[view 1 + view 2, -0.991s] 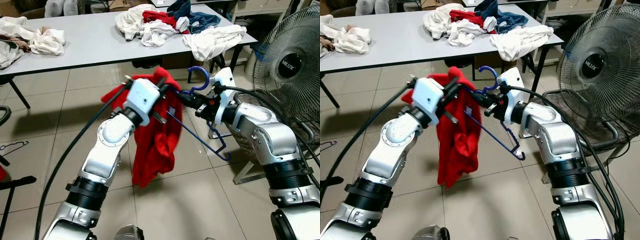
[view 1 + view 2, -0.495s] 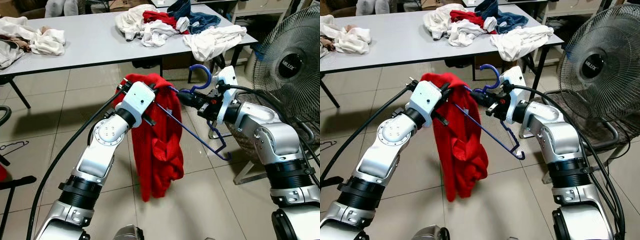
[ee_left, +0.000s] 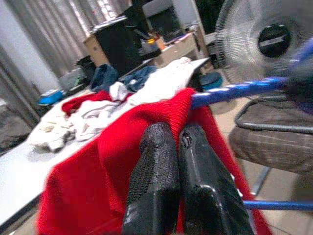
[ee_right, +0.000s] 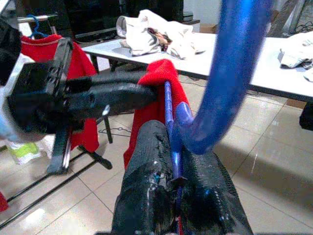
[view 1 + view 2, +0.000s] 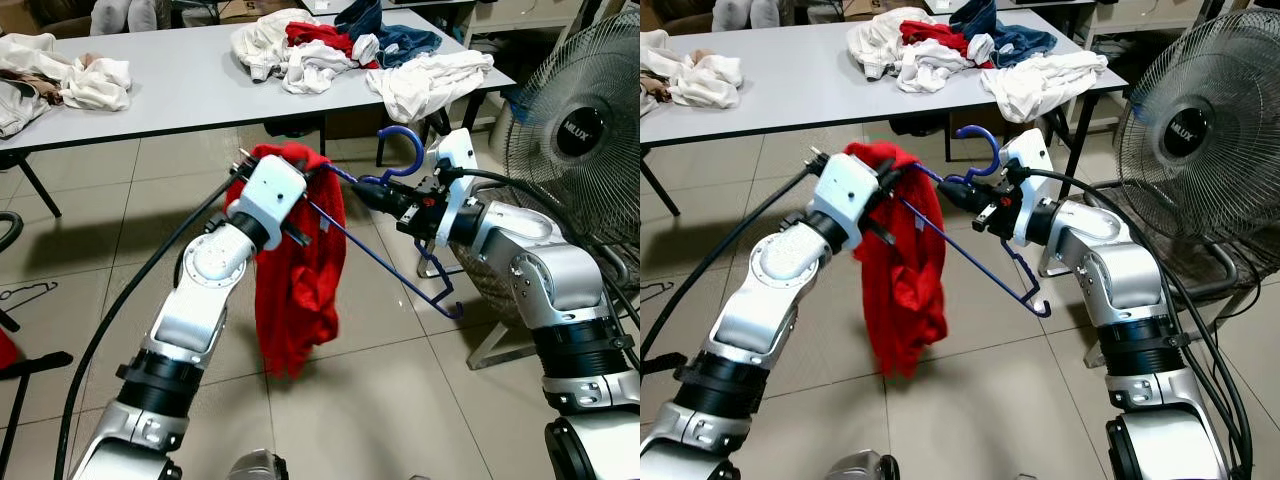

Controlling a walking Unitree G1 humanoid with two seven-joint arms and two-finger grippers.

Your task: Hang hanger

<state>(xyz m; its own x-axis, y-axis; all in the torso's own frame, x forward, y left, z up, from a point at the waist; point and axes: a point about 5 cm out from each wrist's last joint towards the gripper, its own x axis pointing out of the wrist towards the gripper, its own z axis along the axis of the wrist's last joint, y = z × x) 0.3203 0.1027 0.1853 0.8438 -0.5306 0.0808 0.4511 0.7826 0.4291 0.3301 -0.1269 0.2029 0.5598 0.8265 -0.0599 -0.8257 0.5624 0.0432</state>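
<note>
A blue plastic hanger (image 5: 392, 262) is held in mid-air before me, hook up. My right gripper (image 5: 372, 196) is shut on the hanger's neck just below the hook (image 4: 234, 73). A red garment (image 5: 295, 290) hangs from the hanger's left arm and droops toward the floor. My left gripper (image 5: 315, 175) is shut on the garment's top edge, right where it meets the hanger's arm (image 3: 234, 89). In the left wrist view the two black fingers (image 3: 161, 186) pinch red cloth (image 3: 98, 176).
A grey table (image 5: 190, 80) stands behind, piled with white, red and blue clothes (image 5: 340, 45). A large standing fan (image 5: 580, 130) is at my right, close to the right arm. A clothes rack with another red garment (image 4: 46, 54) appears in the right wrist view. Tiled floor lies below.
My left gripper has shifted slightly left and down along the hanger's arm, pulling the red garment with it. The cloth now hangs shorter and more bunched. The right gripper has stayed in place.
</note>
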